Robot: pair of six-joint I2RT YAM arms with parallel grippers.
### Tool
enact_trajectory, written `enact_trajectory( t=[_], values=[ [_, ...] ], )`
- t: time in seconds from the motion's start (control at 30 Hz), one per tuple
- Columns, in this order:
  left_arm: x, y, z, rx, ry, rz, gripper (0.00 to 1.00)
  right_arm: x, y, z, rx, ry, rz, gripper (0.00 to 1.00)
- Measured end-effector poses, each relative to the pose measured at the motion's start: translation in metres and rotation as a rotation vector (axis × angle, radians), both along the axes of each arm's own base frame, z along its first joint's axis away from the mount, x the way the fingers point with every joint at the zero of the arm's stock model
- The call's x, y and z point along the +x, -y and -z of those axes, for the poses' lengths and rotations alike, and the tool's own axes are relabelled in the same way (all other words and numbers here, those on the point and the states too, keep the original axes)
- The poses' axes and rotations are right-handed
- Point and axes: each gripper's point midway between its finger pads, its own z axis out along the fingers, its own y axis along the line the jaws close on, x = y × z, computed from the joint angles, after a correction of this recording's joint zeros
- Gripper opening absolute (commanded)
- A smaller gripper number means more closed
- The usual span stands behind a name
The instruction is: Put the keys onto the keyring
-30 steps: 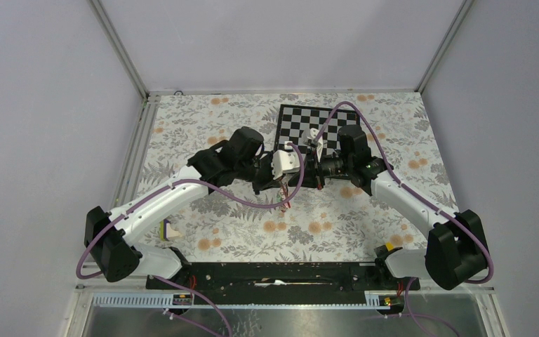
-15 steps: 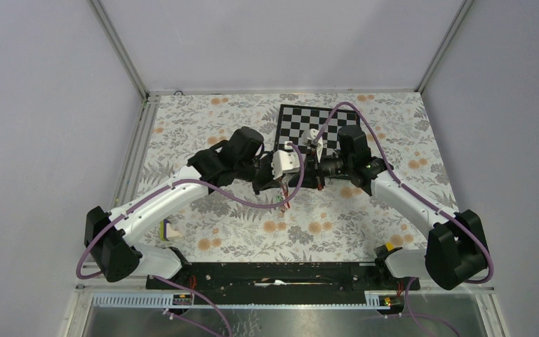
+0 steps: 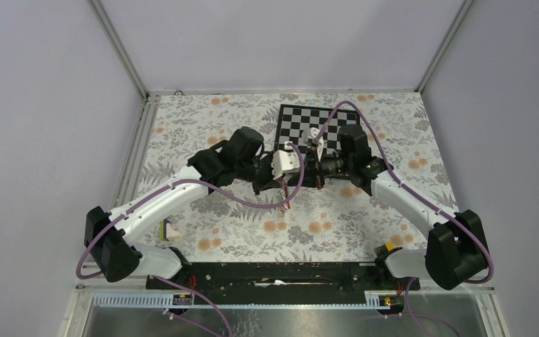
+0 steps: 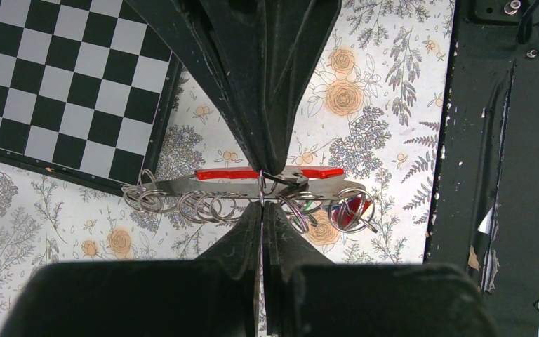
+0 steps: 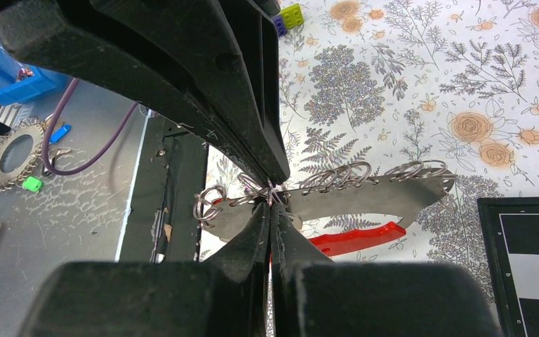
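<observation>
Both arms meet above the worktop [image 4: 382,91], sharing one thing: a metal strip [image 4: 207,186] hung with a row of wire rings [image 4: 203,208] and backed by a red bar [image 4: 228,173].

The left fingers [image 4: 262,189] are pressed together on the strip about midway along it, where a twist of ring wire sits. The right fingers [image 5: 270,200] are also together, and seem to pinch a ring [image 5: 258,189] near the middle of the strip [image 5: 365,196].

The keys [image 4: 351,209] show only as bits of green, red and blue behind the rings at the end to the right of the left fingers. I cannot tell whether any is already threaded.

The step looks like threading: one arm steadies, the other works a ring. The next move likely calls for prying a coil open and feeding a key's eye into the gap without slipping.

The strip's long axis lies crosswise between the left fingers, roughly level. At the right fingers it also lies crosswise, with one end towards the chessboard [image 5: 526,267].
</observation>
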Motion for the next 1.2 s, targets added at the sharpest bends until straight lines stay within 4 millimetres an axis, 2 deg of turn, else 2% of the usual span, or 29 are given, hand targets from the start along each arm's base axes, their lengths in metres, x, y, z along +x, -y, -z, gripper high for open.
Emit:
enact_trajectory(
  t=[1.2],
  values=[
    [-0.002,0.001,-0.001,-0.007,-0.008,0.008,0.0,0.004,0.002,0.011,-0.031,0.011,0.012,0.0]
  ],
)
